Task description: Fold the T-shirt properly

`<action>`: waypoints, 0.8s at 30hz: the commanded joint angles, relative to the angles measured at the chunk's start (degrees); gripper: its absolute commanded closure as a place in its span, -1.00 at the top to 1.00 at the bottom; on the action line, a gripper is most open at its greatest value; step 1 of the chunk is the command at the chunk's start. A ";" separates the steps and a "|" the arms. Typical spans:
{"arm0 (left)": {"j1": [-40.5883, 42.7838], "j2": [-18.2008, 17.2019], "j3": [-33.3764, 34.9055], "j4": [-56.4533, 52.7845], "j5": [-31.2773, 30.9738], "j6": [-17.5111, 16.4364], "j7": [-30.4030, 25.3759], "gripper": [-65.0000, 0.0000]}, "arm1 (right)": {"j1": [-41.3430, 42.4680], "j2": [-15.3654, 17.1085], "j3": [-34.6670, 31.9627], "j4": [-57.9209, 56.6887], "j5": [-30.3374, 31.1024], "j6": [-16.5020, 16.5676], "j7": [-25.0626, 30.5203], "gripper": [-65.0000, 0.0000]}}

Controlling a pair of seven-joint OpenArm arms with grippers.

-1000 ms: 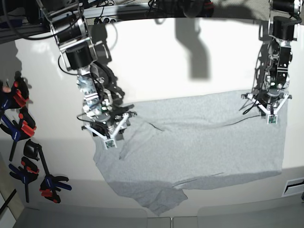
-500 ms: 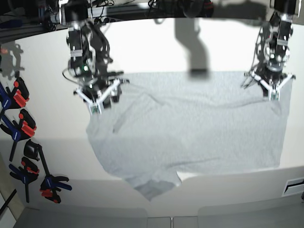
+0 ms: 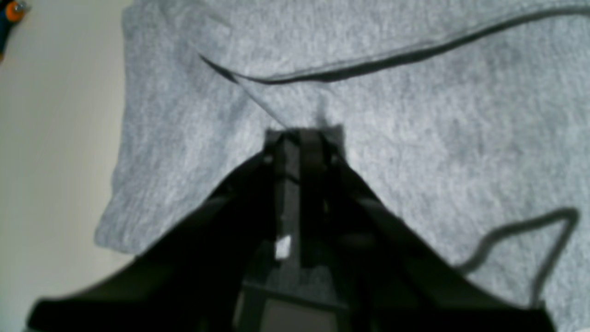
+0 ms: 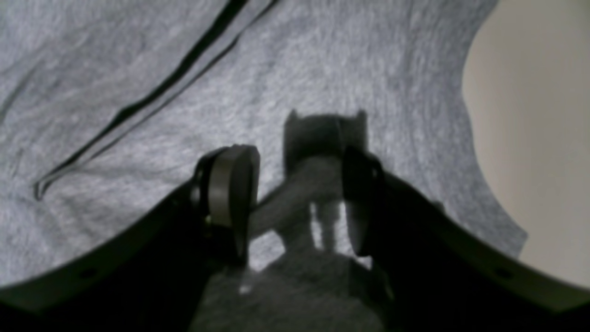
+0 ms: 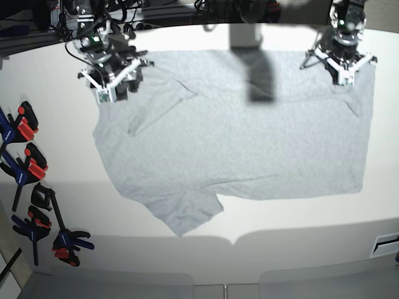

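a light grey t-shirt (image 5: 237,137) is spread flat over the white table (image 5: 55,164), filling most of its middle and reaching up to the far edge, with one sleeve trailing toward the near side at the lower left. only the plain side is seen; no lettering can be made out. the left gripper (image 5: 340,67) is placed over the far right corner of the cloth. in the left wrist view its jaws are seen drawn nearly together, and a small peak of fabric is pinched between them, with a crease and a dark folded edge running out from the pinch point, so the garment is grasped there. the right gripper (image 5: 114,85) is placed over the far left corner. in the right wrist view its fingers (image 4: 230,193) are held well apart, with the grey fabric and their own shadow seen between them; the fabric is still held, so that corner is carried along. a dark seam line is seen on the cloth to the left of those fingers. several blue, red and black clamps (image 5: 28,168) are laid along the left edge of the table, well apart from the shirt.
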 commanded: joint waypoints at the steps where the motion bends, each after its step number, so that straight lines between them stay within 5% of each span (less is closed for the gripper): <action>1: 3.58 1.53 1.51 -1.44 -4.61 -4.92 15.28 -0.79 | -1.16 1.22 0.63 -0.07 -1.36 -0.07 -4.42 -0.07; 10: 10.10 2.47 1.51 6.16 -1.38 -4.94 15.63 -0.79 | -1.70 8.50 1.05 -0.07 -1.27 -0.11 -5.49 -0.07; 24: 11.06 2.47 1.51 8.07 6.12 -4.90 14.38 -0.79 | -1.99 8.59 1.05 1.86 1.84 -0.11 -7.32 -0.07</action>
